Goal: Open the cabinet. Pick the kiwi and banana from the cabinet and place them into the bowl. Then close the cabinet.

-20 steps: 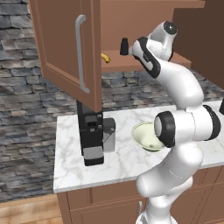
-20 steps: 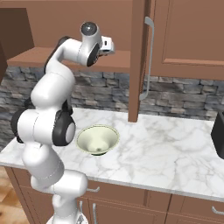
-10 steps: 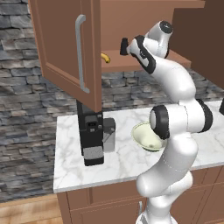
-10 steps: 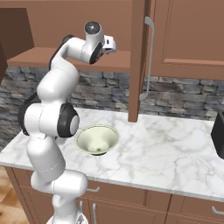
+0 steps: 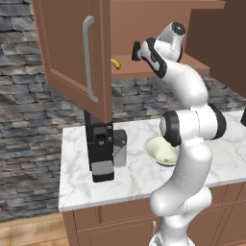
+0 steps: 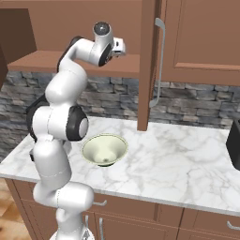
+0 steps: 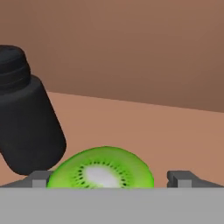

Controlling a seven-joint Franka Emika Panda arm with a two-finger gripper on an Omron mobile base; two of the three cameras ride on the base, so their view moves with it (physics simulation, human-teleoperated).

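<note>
The gripper (image 7: 107,179) stands open inside the cabinet (image 5: 72,53), one fingertip (image 7: 39,179) on each side of the kiwi (image 7: 100,170) and clear of it. In the hand view the kiwi shows a cut green face with a pale core and dark seeds, turned toward the camera, its long axis running across from finger to finger. It lies on the shelf (image 7: 144,131), near the hand. A black bottle (image 7: 26,118) stands just to its left, tilted in that view; whether they touch I cannot tell. Behind both is the plain brown back wall.

The left base view gives what the hand view lacks: the banana (image 5: 116,63), a short yellow curve on the shelf left of the gripper (image 5: 136,50), just past the edge of the open door; which way it points is too small to tell. The same view shows the door's silver handle (image 5: 88,57) and a black coffee machine (image 5: 102,151) below on the counter (image 5: 96,185).

The right base view shows the gripper (image 6: 123,47) reaching over the shelf, and the door edge-on to its right.

The bowl (image 6: 105,149) sits on the white marble counter beside the arm, holding nothing. Behind runs a grey stone wall (image 6: 187,101), with brown cupboards (image 6: 140,220) under the counter.
</note>
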